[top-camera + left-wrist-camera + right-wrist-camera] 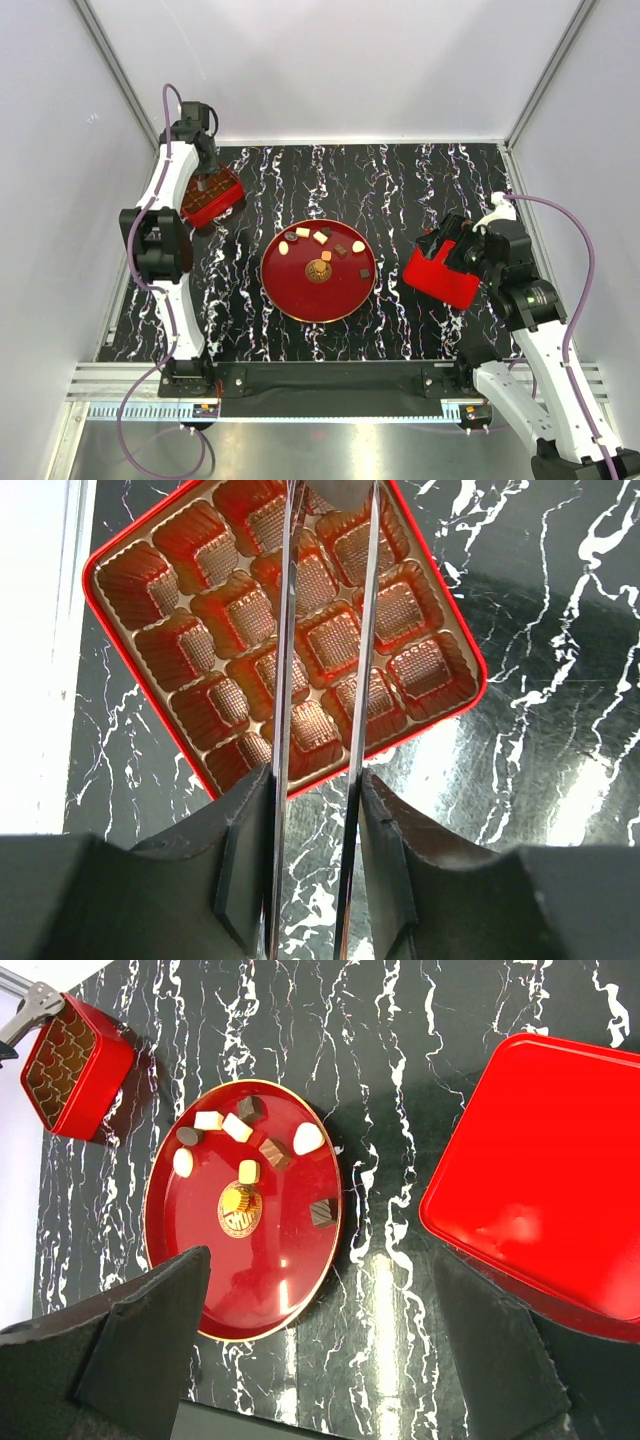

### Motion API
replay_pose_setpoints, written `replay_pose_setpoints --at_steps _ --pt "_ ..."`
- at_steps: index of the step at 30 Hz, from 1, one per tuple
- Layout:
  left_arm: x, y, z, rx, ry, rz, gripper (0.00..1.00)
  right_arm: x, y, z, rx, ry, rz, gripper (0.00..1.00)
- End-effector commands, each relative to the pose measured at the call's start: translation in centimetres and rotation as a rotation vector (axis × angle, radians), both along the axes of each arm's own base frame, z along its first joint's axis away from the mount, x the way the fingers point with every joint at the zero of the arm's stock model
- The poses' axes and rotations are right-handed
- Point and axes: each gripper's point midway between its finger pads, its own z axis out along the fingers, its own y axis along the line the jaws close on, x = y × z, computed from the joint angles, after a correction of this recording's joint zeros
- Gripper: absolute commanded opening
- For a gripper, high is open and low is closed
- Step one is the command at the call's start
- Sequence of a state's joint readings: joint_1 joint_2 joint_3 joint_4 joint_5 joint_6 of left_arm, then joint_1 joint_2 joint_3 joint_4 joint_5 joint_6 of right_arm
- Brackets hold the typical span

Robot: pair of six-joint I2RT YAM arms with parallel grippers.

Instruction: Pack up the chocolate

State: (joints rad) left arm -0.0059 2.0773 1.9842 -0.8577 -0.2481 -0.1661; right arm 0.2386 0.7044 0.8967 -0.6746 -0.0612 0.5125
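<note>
Several pieces of chocolate (322,1213) lie on the red plate (270,1270), around its gold emblem (238,1210). Left of the plate, the left gripper (201,183) hangs over the open box (215,210), its thin blades narrowly apart; whether they pinch anything I cannot tell. Right of the plate, the right gripper (320,1350) stands spread wide near the red lid (540,1170).

light bright and even, from overhead. glossy tabletop (560,780) throws broad white glare in the left wrist view; metal tweezers (287,680) show bright streaks. chocolate (275,1152) sharp, with small soft shadows on the plate (250,1290). near foreground of both wrist views dark, out of focus. lid (530,1210) carries a pale sheen.
</note>
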Motion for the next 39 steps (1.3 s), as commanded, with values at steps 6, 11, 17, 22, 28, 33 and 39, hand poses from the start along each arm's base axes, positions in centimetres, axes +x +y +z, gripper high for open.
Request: replay_pose_setpoints --at_steps 6,11,17,22,28,33,39 --pt "2.6 1.1 2.1 0.054 -0.099 0.004 0.46 1.1 -0.4 0.9 -0.023 -0.055 -0.019 1.00" --pt "2.6 1.8 3.1 0.089 -0.110 0.015 0.52 0.8 -0.8 1.0 -0.034 -0.064 -0.028 1.00" --pt "1.9 0.9 6.6 0.045 -0.168 -0.004 0.52 0.6 -0.9 1.8 -0.032 -0.078 -0.031 1.00" --pt "-1.9 -3.0 9.5 -0.008 -0.199 -0.080 0.52 0.1 -1.0 2.8 -0.028 -0.092 -0.035 1.00" --pt "-8.2 -8.7 8.6 -0.037 -0.166 -0.218 0.51 -0.9 -1.3 2.9 -0.030 -0.088 -0.033 1.00" --pt "-14.3 -13.4 8.8 -0.056 -0.148 -0.352 0.50 -1.9 -1.6 2.6 -0.042 -0.077 -0.034 1.00" --pt "-21.2 -16.7 5.4 -0.135 -0.057 -0.450 0.50 -2.5 -1.7 2.5 -0.040 -0.073 -0.033 1.00"
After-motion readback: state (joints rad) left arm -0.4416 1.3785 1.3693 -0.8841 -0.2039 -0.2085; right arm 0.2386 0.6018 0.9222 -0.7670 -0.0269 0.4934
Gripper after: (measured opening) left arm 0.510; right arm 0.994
